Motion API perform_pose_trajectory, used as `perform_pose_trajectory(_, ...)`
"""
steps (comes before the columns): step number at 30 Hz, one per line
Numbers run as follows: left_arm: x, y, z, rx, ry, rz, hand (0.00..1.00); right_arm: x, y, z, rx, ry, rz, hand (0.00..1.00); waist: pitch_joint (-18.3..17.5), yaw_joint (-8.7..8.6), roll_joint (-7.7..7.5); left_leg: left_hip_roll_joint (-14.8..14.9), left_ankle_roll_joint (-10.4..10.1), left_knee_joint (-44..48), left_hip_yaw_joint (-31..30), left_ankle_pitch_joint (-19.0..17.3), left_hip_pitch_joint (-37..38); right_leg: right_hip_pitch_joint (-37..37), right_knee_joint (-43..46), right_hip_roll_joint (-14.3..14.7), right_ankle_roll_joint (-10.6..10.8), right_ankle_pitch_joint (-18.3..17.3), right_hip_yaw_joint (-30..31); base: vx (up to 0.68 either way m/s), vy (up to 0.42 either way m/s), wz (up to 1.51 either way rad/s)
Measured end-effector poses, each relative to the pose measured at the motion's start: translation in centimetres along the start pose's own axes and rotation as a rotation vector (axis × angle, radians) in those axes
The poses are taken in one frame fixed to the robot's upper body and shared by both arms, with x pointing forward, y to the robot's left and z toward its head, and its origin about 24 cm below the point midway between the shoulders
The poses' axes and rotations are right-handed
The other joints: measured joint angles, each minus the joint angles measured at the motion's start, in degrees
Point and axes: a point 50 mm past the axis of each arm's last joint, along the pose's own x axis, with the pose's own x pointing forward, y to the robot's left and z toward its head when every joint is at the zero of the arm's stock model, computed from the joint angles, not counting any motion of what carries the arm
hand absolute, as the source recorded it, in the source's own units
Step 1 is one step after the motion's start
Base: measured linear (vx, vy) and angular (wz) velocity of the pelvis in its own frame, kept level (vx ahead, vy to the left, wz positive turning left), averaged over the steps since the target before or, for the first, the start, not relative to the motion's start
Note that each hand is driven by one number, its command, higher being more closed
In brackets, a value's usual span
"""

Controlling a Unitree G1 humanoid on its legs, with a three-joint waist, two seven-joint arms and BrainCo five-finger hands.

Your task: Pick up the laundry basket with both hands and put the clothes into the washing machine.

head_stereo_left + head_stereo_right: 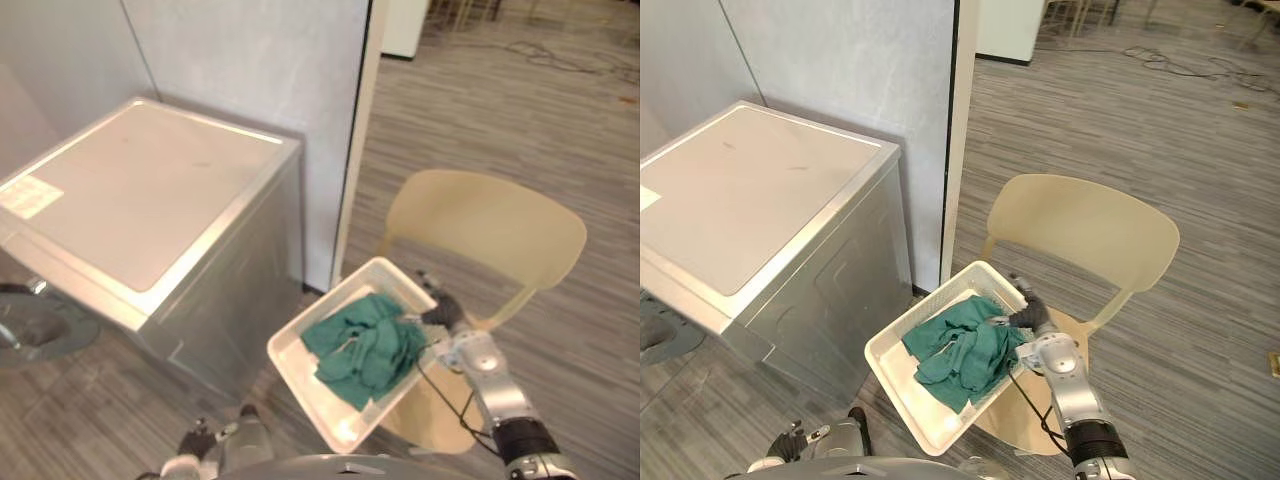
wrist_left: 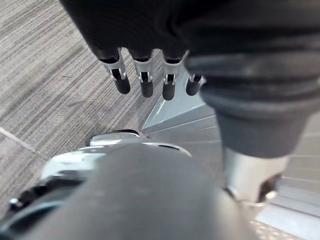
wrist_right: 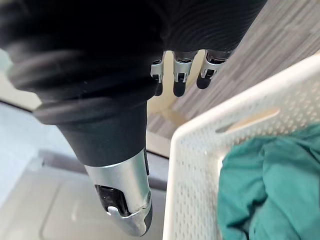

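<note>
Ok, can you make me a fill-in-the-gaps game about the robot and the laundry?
The clothes in the white laundry basket are ___.
The beige thing behind the basket is a ___.
The robot hand beside the basket's rim is the robot's ___ one.
The silver washing machine stands on the basket's ___ side.
Missing words: green, chair, right, left.

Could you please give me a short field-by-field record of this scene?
Basket: white, over the chair seat
Clothes: green, heaped in the basket
Chair: beige, right of the washer
Washer: grey, by the wall, left of the basket
Right hand: open, beside the basket's rim, fingers not round it
Left hand: open, low over the floor, holding nothing
Stage: basket not yet gripped
</note>
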Motion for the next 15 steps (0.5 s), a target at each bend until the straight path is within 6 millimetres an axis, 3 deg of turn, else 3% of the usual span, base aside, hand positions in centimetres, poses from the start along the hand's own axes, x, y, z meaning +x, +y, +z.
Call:
perform_pose_trajectory(1, 0.1, 0.8, 0.0, 0.030, 0.002, 0.015, 0.00, 0.0, 2.0, 0.2, -0.049, -0.019, 0.128, 0.00, 0.2, 0.11, -1.31, -1.4, 0.7, -0.7, 1.3, -0.5, 0.0, -0.8, 0.5, -1.6, 0.8, -0.5, 0.6, 0.08, 0.129, -0.11)
perform_pose_trajectory(2, 0.1, 0.9, 0.1, 0.044, 0.005, 0.012, 0.00, -0.1, 2.6, 0.2, -0.069, -0.023, 0.166, 0.00, -0.1, 0.11, -2.43, -2.1, 0.9, -0.7, 1.3, -0.6, 0.1, -0.8, 0.6, -2.1, 0.9, -0.5, 0.6, 0.09, 0.103, -0.02)
perform_pose_trajectory(3, 0.2, 1.0, 0.1, 0.062, 0.011, 0.007, 0.00, -0.2, 3.0, 0.3, -0.084, -0.027, 0.208, 0.00, -0.2, 0.12, -2.61, -2.9, 1.4, -0.5, 1.6, -1.0, 0.0, -0.9, 0.7, -3.0, 1.2, -0.6, 0.6, 0.10, 0.116, 0.02)
perform_pose_trajectory(7, 0.2, 0.7, 0.2, 0.104, 0.011, -0.026, 0.00, -1.2, 2.2, -0.8, -0.204, 0.004, 0.316, 0.00, -0.1, -0.15, -1.74, -5.0, 2.8, 1.6, 3.0, -3.1, -0.4, -1.1, 1.0, -5.7, 2.8, -0.6, 0.8, 0.07, 0.112, -0.04)
perform_pose_trajectory(12, 0.6, -0.2, 2.1, 0.129, -0.046, -0.055, 0.00, -2.8, 1.0, -3.0, -0.290, 0.097, 0.358, 0.00, 0.3, -0.65, -1.56, -4.5, 2.9, 2.6, 2.9, -3.0, -3.0, -4.1, 2.7, -5.6, 3.2, -0.8, 0.7, 0.00, 0.010, -0.02)
perform_pose_trajectory(15, 0.6, -0.6, 3.8, 0.118, -0.116, -0.070, 0.00, -2.8, 0.9, -3.0, -0.307, 0.100, 0.356, 0.00, 2.5, -1.11, -0.86, -4.0, 2.9, 3.5, 2.7, -3.0, -3.5, -5.1, 4.6, -5.4, 3.4, -1.3, 0.8, -0.07, -0.009, -0.03)
